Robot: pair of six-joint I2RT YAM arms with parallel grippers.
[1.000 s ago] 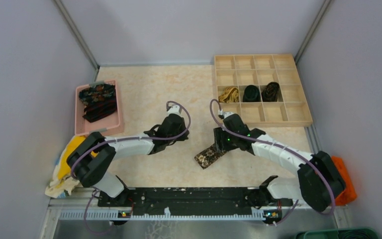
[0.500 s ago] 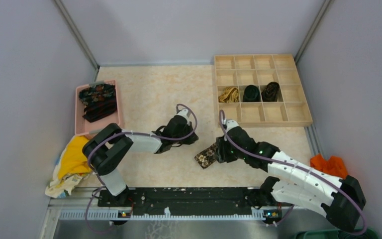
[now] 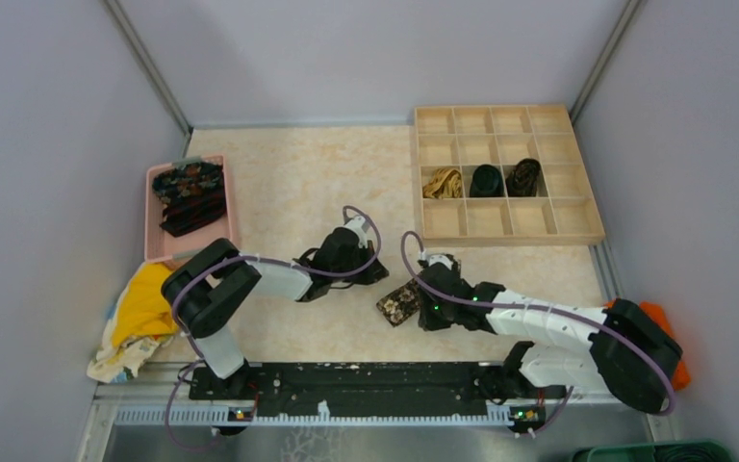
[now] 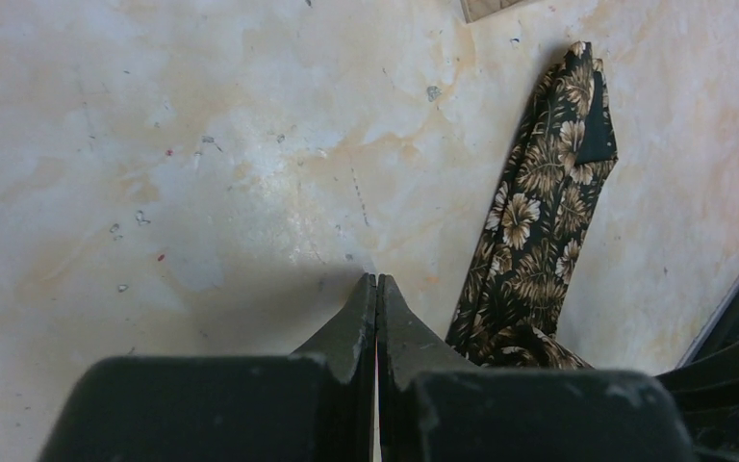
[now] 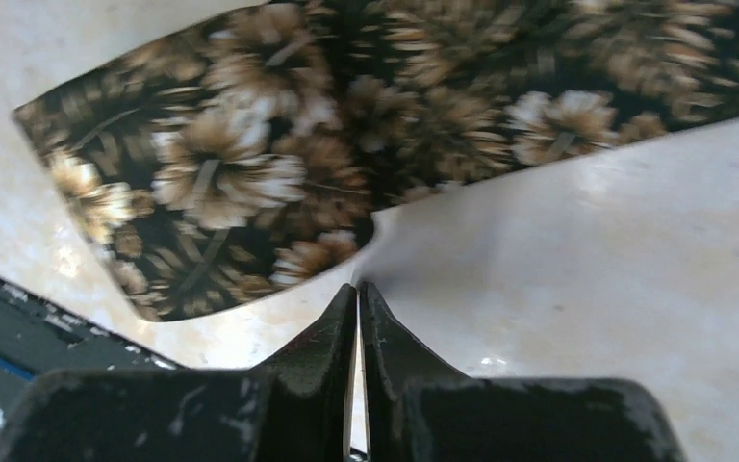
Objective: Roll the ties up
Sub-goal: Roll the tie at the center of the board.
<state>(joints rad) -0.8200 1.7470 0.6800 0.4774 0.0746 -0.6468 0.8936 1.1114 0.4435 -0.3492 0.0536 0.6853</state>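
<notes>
A dark tie (image 3: 399, 303) with tan flowers lies flat on the table between the arms; it also shows in the left wrist view (image 4: 539, 221) and the right wrist view (image 5: 346, 125). My right gripper (image 3: 422, 300) is low over the table at the tie's right edge, its jaws shut (image 5: 358, 286) with nothing between them and the fabric edge just beyond the tips. My left gripper (image 3: 381, 275) is shut and empty (image 4: 376, 279), left of the tie. More ties (image 3: 191, 195) are piled in a pink tray (image 3: 154, 245). Three rolled ties (image 3: 486, 180) sit in a wooden box (image 3: 568, 223).
The compartment box stands at the back right. A yellow cloth (image 3: 140, 308) lies at the near left and an orange cloth (image 3: 662, 332) at the near right behind the right arm. The black rail (image 3: 366, 377) runs along the near edge.
My right arm swung down and toward the near edge, bringing its gripper beside the tie, and its jaws closed. My left gripper shifted right toward the tie.
</notes>
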